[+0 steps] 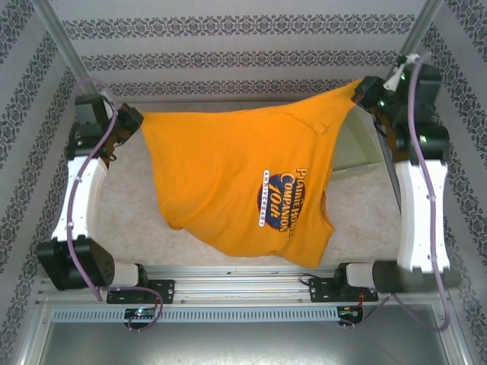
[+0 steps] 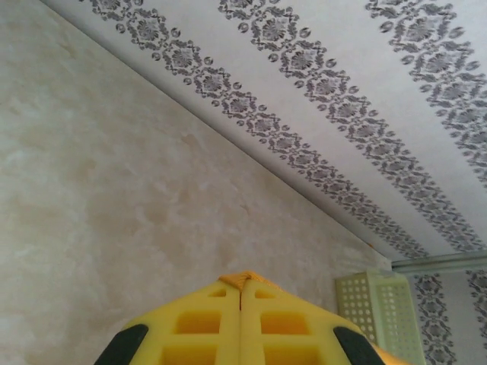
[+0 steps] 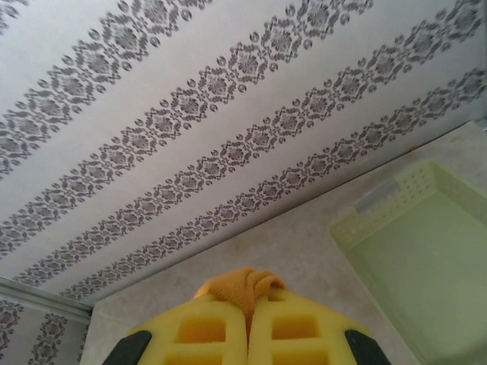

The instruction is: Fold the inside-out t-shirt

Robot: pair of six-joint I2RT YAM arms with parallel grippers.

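Right-side-out t-shirt (image 1: 228,175), stretched between both grippers above the table (image 1: 125,205).

Printed on the dark oval graphic (image 1: 283,201), running sideways in the top view: "Prairie Home Companion", "10th", "Anniversary" (small letters, only just legible). Pinched at one upper corner by the left gripper (image 1: 135,125), jaws pressed together on a sliver of orange cloth; pinched at the other corner by the right gripper (image 1: 367,93), clamped on a bunched fold. Slack between them, lower edge sagging toward the arm bases. Near the right gripper, a pale green basket (image 3: 426,258).
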